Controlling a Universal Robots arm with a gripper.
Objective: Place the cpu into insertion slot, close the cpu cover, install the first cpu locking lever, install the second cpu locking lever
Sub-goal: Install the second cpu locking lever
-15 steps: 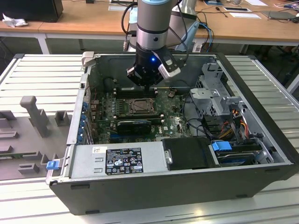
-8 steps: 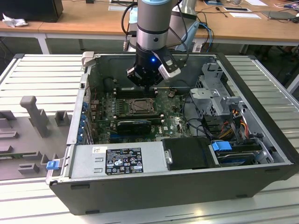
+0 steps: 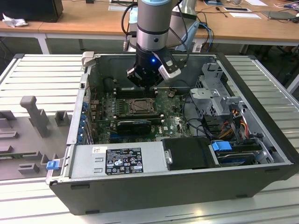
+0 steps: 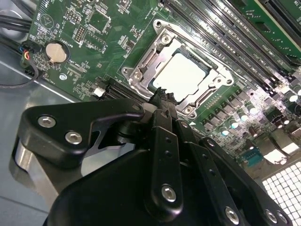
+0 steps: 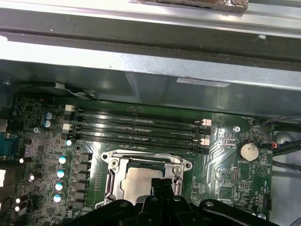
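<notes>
Wooden desks run along the back, and an open computer case (image 3: pixel 261 154) lies on a ribbed metal counter (image 3: pixel 42 74). Over its green motherboard (image 4: pixel 94 42) hangs the end effector (image 4: pixel 161 96), fingers pressed together with nothing between them, tips right at the edge of the insertion slot (image 4: pixel 141 75). The cpu (image 4: pixel 181 75) sits flat in that slot with the cpu cover (image 4: pixel 218 70) down around it. Can't make out the locking levers; the fingers hide the slot's near edge. Memory slots (image 5: pixel 136 127) run just beside it.
</notes>
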